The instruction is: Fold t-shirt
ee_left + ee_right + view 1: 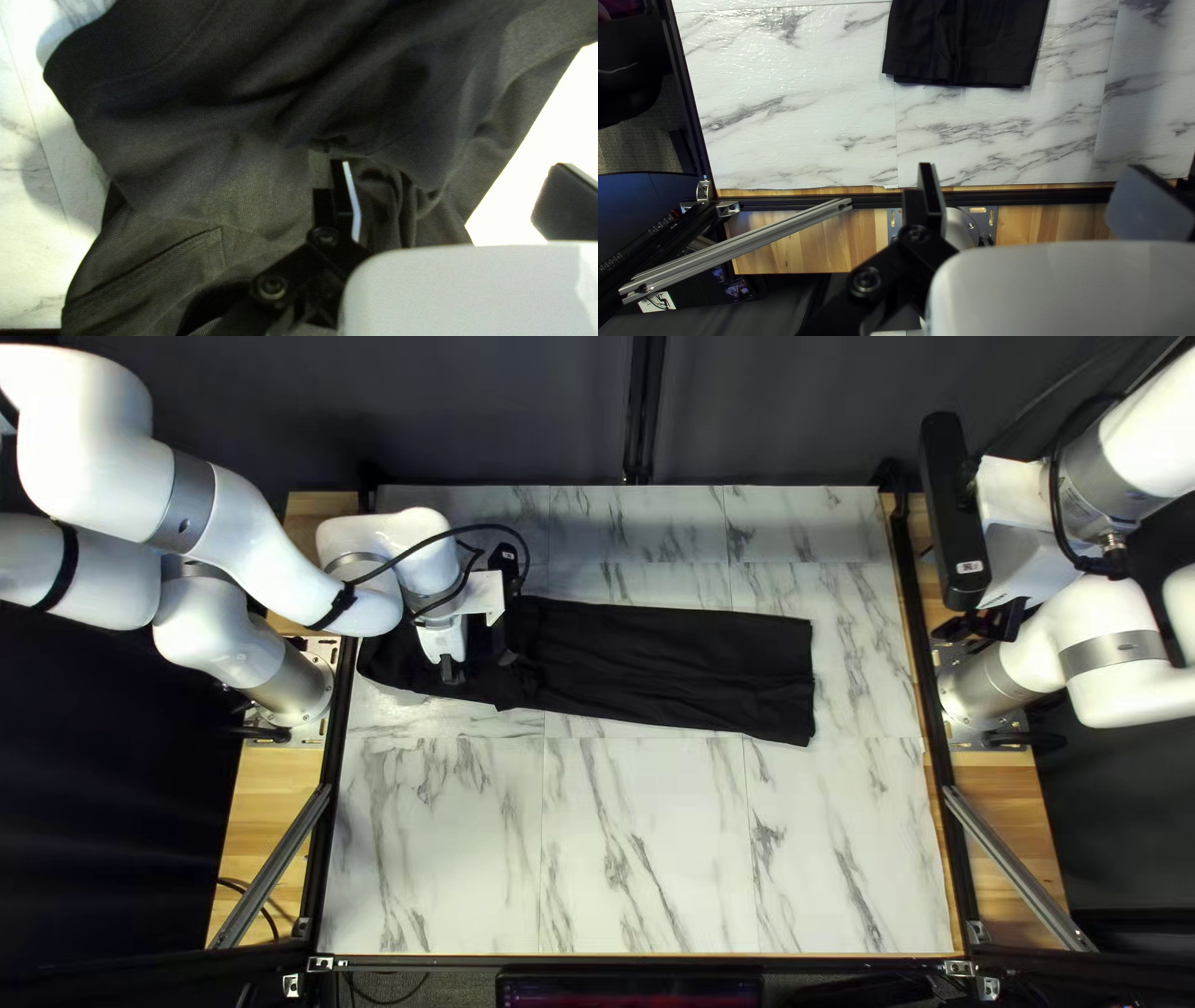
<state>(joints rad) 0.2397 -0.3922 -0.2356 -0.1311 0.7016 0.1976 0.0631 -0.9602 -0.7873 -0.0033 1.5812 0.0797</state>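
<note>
A black garment (672, 662), looking more like trousers than a t-shirt, lies lengthwise across the upper part of the table. My left gripper (452, 670) is over its bunched end, partly covering it. In the left wrist view the garment (187, 180) shows loose folds and a pocket-like seam; my left gripper (453, 202) stands open, one finger against the cloth, the other apart over the pale surface. My right gripper (984, 625) is raised near the right table edge, away from the garment. It is open and holds nothing in the right wrist view (1036, 196), with the garment's straight end (971, 56) ahead.
Marble-patterned tabletop (647, 846) extends below the garment in the top left view. Dark rails (927, 697) run along the table's sides, with metal braces (1015, 865) at the near corners. A screen (629, 989) stands beyond the near edge.
</note>
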